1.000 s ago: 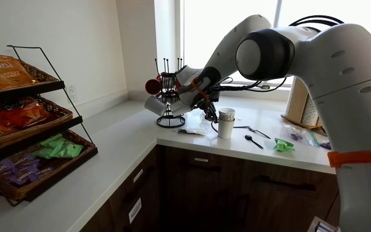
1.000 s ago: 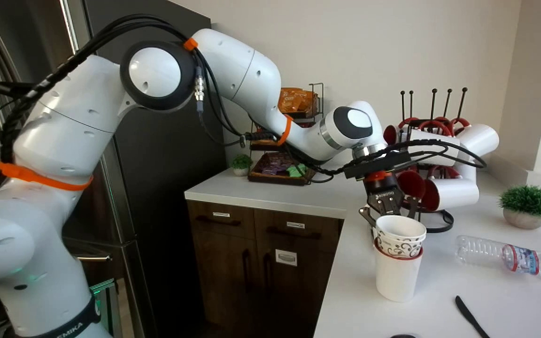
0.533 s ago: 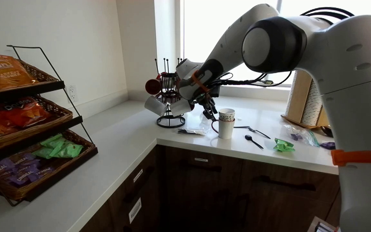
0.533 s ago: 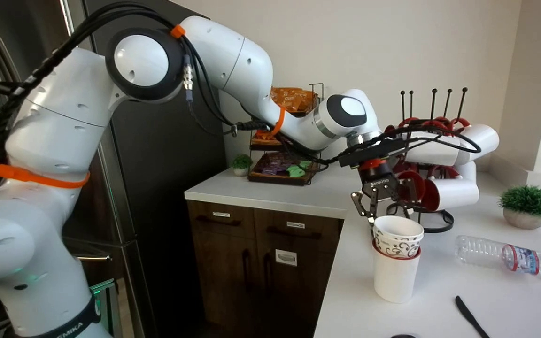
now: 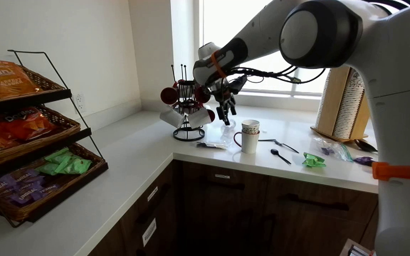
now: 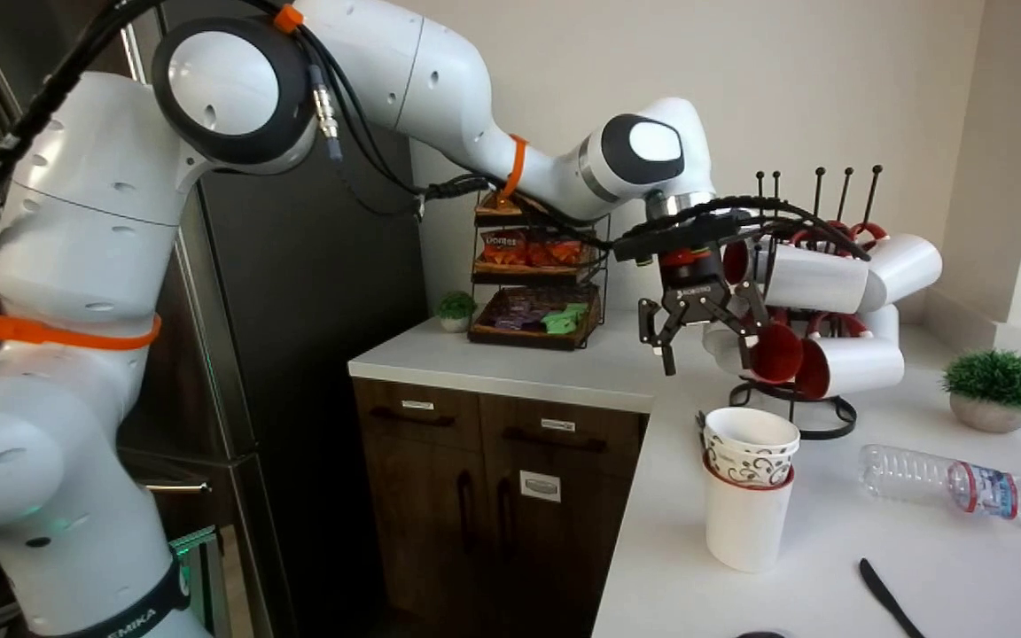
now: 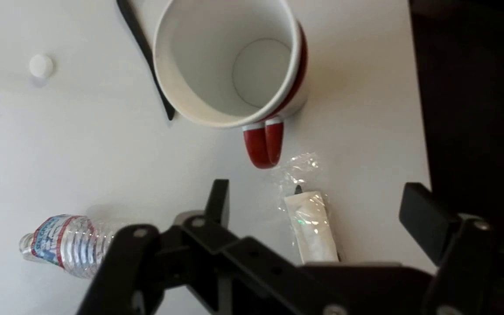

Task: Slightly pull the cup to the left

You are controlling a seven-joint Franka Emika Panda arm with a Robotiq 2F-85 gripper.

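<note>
The cup is a white mug [image 6: 748, 527] with a red rim and red handle, standing upright near the counter's front edge. Patterned paper cups [image 6: 752, 447] are stacked in its mouth. In an exterior view the mug [image 5: 249, 144] shows its handle [image 5: 237, 139] pointing left. Seen from above in the wrist view, the handle [image 7: 263, 146] points toward my gripper [image 7: 322, 205]. My gripper [image 6: 708, 368] hangs in the air above and beside the mug, apart from it. Its fingers are spread wide with nothing between them.
A mug rack [image 5: 188, 133] stands close to the gripper. Below the jaws lies a plastic-wrapped cutlery packet [image 7: 313, 227]. A clear bottle [image 6: 980, 487] lies on its side. A black knife [image 6: 887, 598], a spoon [image 5: 279, 156] and a green snack bag [image 5: 313, 160] lie nearby.
A second ago the gripper was down at the mug's handle side. Its fingers have opened and it has risen up and away. The mug has shifted only very slightly.
</note>
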